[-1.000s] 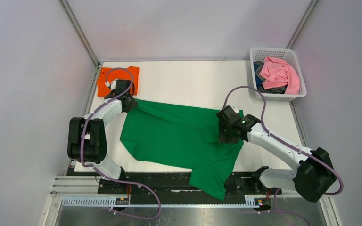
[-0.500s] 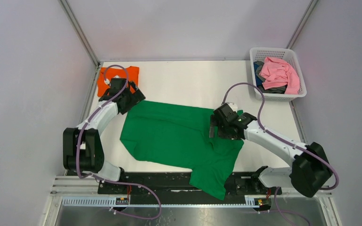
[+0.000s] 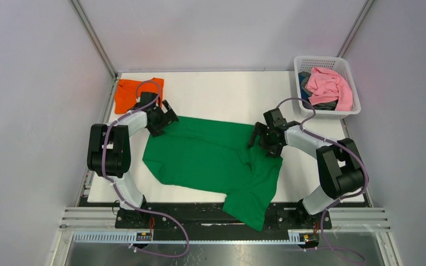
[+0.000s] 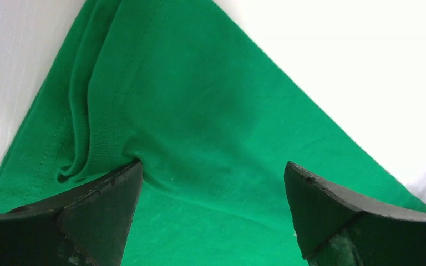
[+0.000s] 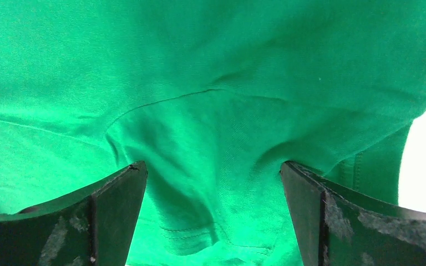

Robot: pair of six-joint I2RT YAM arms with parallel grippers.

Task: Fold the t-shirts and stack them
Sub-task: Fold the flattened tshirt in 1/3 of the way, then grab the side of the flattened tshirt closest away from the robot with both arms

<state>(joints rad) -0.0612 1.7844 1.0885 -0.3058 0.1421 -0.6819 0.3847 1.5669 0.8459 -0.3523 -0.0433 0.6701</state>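
Orange shirt (image 3: 128, 92) looks folded; green shirt (image 3: 211, 158) sprawls unfolded, left fingers (image 4: 89, 216) and right fingers (image 5: 108, 216) both wide open.

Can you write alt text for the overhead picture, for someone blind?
A large green t-shirt lies spread on a white table, the left pincer and right pincer open at its far corners. A folded orange t-shirt sits at the far left; a basket of clothes at the far right.
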